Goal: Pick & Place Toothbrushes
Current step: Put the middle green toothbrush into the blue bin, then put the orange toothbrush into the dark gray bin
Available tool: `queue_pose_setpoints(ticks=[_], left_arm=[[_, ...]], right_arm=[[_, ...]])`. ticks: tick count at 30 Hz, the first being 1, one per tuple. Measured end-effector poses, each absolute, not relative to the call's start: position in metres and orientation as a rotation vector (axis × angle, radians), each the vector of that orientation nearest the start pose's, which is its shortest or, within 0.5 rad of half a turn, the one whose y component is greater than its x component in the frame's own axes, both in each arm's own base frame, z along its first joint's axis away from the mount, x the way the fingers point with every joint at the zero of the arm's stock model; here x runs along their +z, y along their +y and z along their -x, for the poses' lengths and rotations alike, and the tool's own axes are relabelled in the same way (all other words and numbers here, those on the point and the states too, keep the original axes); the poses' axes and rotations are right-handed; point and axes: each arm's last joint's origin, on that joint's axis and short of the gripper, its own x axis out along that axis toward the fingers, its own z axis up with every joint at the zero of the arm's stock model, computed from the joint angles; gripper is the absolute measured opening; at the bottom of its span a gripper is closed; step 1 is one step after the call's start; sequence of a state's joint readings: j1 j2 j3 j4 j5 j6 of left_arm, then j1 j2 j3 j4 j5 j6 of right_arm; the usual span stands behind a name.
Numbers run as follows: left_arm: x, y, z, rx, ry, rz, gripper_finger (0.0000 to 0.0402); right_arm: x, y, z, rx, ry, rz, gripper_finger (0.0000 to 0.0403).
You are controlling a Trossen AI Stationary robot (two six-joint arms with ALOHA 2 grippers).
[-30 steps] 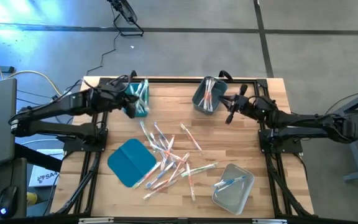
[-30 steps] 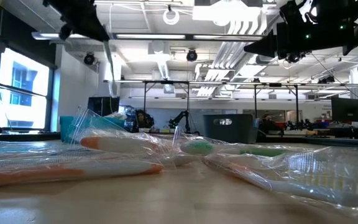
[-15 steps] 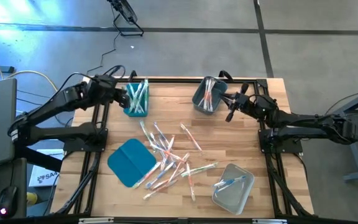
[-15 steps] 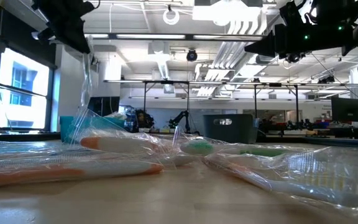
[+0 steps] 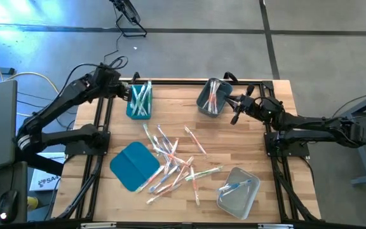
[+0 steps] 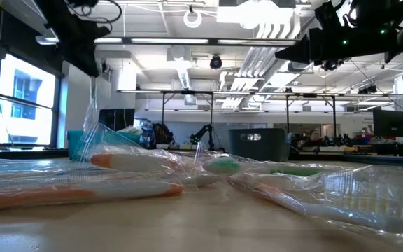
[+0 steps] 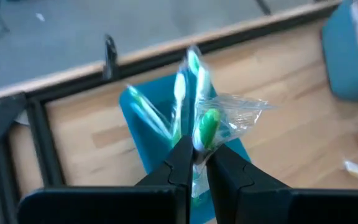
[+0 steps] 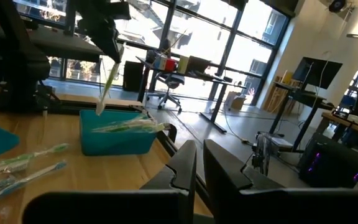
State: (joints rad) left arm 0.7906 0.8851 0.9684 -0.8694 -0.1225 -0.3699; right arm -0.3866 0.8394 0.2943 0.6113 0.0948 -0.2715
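- The left gripper (image 7: 194, 163) hangs over the teal bin (image 5: 139, 102) at the far left of the counter (image 5: 246, 146), its jaws pinched on the crinkly clear wrapper of a green toothbrush (image 7: 206, 127) that dangles above the bin's open top.
- More wrapped brushes stand inside the teal bin; a loose heap of toothbrushes (image 5: 173, 163) lies toward the near edge from it, just beside a flat teal lid (image 5: 134, 165).
- A grey bin (image 5: 210, 97) well to the right of the teal bin holds a few brushes, and a clear bin (image 5: 237, 191) far off at the near right corner holds one or two.
- The right gripper (image 5: 236, 113) waits beside the grey bin, jaws closed on nothing.
- Judgement: each brush looks very light, a stiff thin stick inside a slick, soft sleeve. A pinch on film alone may slip or let the brush swing, so the better hold is across the handle's middle, through the wrapper.
- Overlapping sleeves in the heap may drag neighbours along.
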Motion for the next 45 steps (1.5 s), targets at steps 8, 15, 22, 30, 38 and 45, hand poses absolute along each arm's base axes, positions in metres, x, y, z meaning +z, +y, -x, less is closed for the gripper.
queue_pose_setpoints(ticks=[8, 15, 22, 30, 38, 45], left_arm=[[0.29, 0.147, -0.134, 1.009, 0.776, 0.668, 0.0026], [0.27, 0.16, -0.148, 1.01, 0.88, 0.702, 0.0026], [0.263, 0.164, -0.151, 1.036, 0.916, 0.712, 0.0043], [0.263, 0.165, -0.15, 1.102, 0.918, 0.687, 0.0111], [0.265, 0.17, -0.151, 1.146, 0.904, 0.578, 0.0168], [0.271, 0.176, -0.157, 1.108, 0.832, 0.489, 0.0172]], right_arm=[[0.231, -0.071, -0.166, -0.487, 0.004, 0.291, 0.0023], [0.231, -0.071, -0.166, -0.487, 0.005, 0.294, 0.0023], [0.231, -0.071, -0.166, -0.487, 0.005, 0.297, 0.0023], [0.23, -0.071, -0.166, -0.486, 0.009, 0.297, 0.0023], [0.23, -0.071, -0.166, -0.486, 0.013, 0.296, 0.0023], [0.23, -0.071, -0.166, -0.486, 0.013, 0.296, 0.0023]])
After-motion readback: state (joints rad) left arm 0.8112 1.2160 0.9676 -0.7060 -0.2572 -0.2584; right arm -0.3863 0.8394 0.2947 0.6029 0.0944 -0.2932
